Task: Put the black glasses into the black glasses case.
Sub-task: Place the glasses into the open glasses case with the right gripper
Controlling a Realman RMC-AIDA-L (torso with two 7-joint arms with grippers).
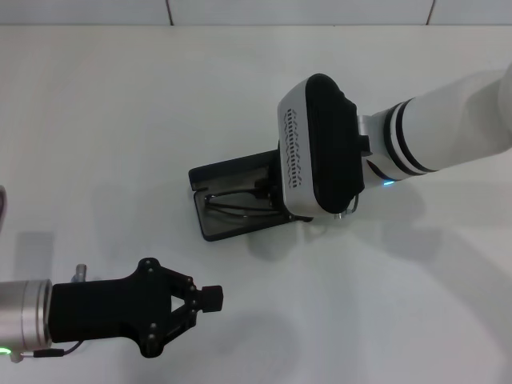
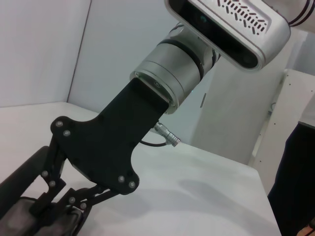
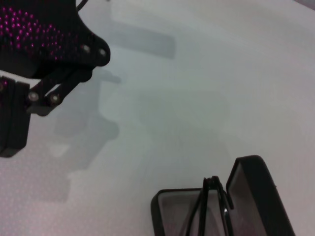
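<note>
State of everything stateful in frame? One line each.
Matte black hinged glasses case: open, lid up.
Thin black-framed glasses: held by the right gripper over the case's base.
Right gripper: low over the case, holding the glasses.
Left gripper: shut, empty, parked near the table's front.

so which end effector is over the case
The right end effector, reaching into the open case with the glasses; the left end effector sits apart, nearer the robot.
</note>
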